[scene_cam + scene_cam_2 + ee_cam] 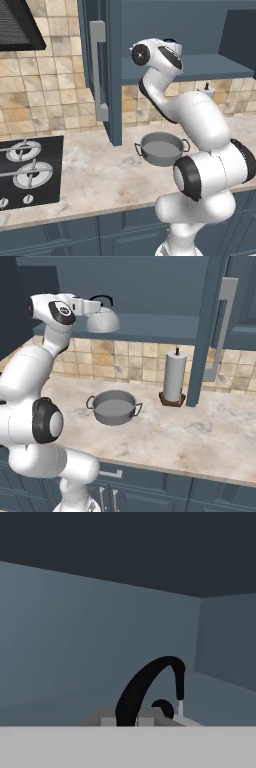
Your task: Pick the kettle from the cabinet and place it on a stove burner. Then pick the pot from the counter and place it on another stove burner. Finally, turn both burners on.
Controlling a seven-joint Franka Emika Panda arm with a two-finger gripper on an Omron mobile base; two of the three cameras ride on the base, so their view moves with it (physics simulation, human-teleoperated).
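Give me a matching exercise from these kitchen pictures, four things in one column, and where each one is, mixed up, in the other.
Things:
1. kettle
2. pot
3. paper towel roll
4. burners

Places:
A. in the black cooktop, left end of the counter
B. open counter, in front of the arm
C. on the cabinet shelf, at the gripper
D. upright on the counter by the tiled wall

Pairs: 1-C, 2-B, 3-D, 4-A

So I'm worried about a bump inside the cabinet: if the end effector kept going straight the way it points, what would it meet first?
Probably the cabinet's back wall. The end effector is shut on the kettle handle, and beyond the handle nothing else stands in line, though depth is hard to judge.
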